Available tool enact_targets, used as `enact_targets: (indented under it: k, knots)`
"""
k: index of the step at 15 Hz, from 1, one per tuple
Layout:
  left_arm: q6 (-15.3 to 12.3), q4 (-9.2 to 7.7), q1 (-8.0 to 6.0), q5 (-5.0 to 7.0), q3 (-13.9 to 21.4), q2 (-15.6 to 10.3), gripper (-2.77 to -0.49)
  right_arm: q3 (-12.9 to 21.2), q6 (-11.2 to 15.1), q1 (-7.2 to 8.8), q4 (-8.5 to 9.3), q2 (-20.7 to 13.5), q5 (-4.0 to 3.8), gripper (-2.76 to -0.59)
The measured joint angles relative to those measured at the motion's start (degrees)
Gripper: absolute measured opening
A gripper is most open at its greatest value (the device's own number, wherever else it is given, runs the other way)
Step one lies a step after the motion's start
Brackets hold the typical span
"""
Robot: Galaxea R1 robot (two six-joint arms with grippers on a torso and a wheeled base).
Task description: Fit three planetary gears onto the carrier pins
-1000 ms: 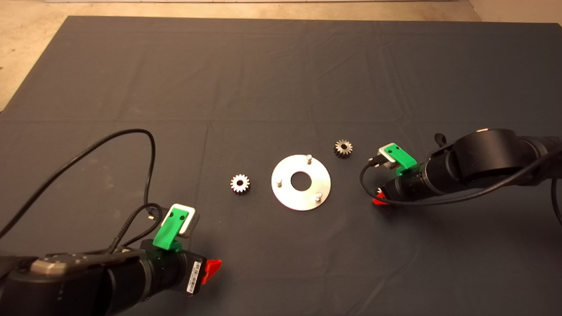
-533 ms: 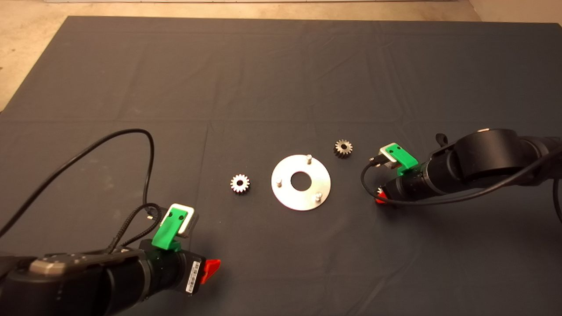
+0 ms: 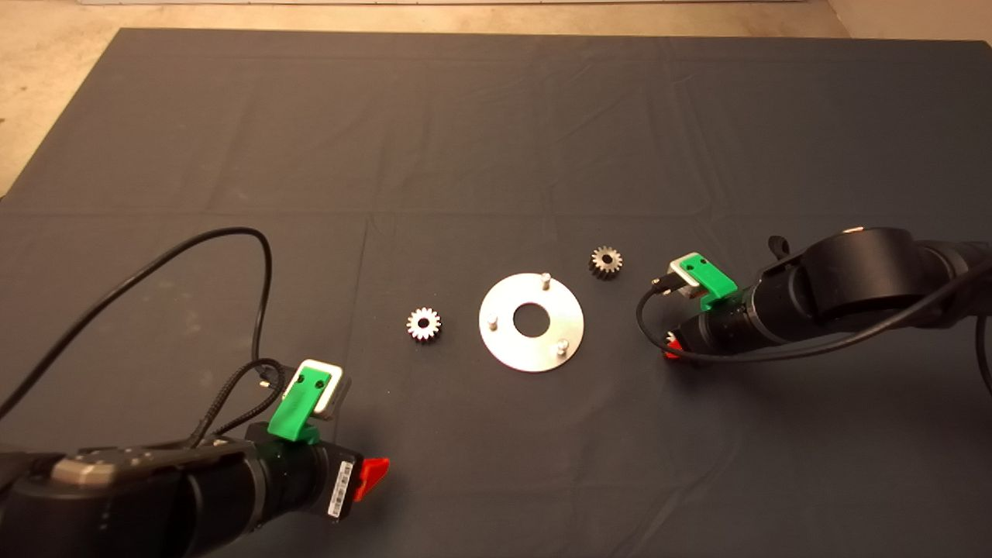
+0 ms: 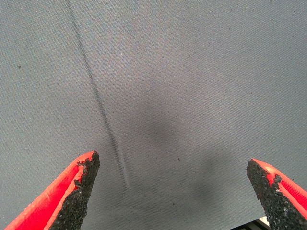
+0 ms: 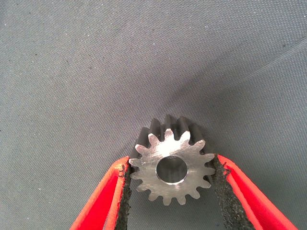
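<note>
- Planetary gears: two lie loose on the mat [image 3: 496,116] in the head view, one gear left of the disc [image 3: 423,323], one gear up-right of the disc [image 3: 606,262]. Neither touches the disc.
- Third gear [image 5: 171,165] is in my right gripper [image 5: 171,191]. The right wrist view shows it flat-face to the camera, bore clear, teeth touching both black pads [image 5: 125,191]. Jaws clenched on it across the teeth, which I read as keeping the bore free so it can drop over a pin.
- Right gripper [image 3: 673,347] sits low over the mat just right of the disc. The held gear is hidden under the wrist in the head view.
- Carrier disc [image 3: 504,341] lies flat mid-mat, with the loose gears on either side. All three carrier pins stand bare: top pin [image 3: 545,277], left pin [image 3: 491,318], lower-right pin [image 3: 563,346]. No gear installed yet.
- Lower-right pin is nearest the right gripper, so I judge that is the likely first target; can't be sure.
- Left gripper [image 4: 172,191] is parked at the lower left of the mat, well apart from the parts. Jaws released wide, nothing between the pads, only bare mat in its wrist view. Left-side gear is on its side of the disc, probably its pick later.
- Risk as I see it: bore must line up square over the pin, and a tilted gear would jam or shove the disc, which sits loose on cloth.
</note>
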Motion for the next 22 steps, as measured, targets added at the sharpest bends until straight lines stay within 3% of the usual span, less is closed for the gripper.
enact_targets:
  k: [6, 9, 11, 13, 17, 19, 22]
  knots:
    - [0.00, 0.00, 0.00, 0.00, 0.00, 0.00, -1.04, 0.55, 0.32, -0.16, -0.38, 0.02, -0.28, -2.27]
    - [0.00, 0.02, 0.00, 0.00, 0.00, 0.00, -1.04, 2.07, 2.47, -0.13, -0.40, 0.18, -0.12, -2.30]
    - [0.00, 0.02, 0.00, 0.00, 0.00, -0.02, -1.04, 2.40, 3.43, 0.34, -0.38, 0.20, 1.34, -2.32]
    - [0.00, 0.06, 0.00, 0.00, 0.00, 0.00, -1.04, 2.62, 3.96, 2.80, -0.35, 1.01, 2.09, -2.33]
    - [0.00, 0.13, 0.00, 0.00, 0.00, 0.02, -1.04, 2.32, 4.20, 10.40, 0.80, 7.04, 2.28, -2.33]
    - [0.00, 0.13, 0.00, 0.00, 0.00, 0.05, -1.04, -0.53, 4.20, 12.24, 3.51, 12.44, 2.50, -2.33]
    - [0.00, 0.13, 0.00, 0.00, 0.00, 0.04, -1.04, -3.57, 4.20, 13.51, 6.21, 20.56, 2.65, -2.33]
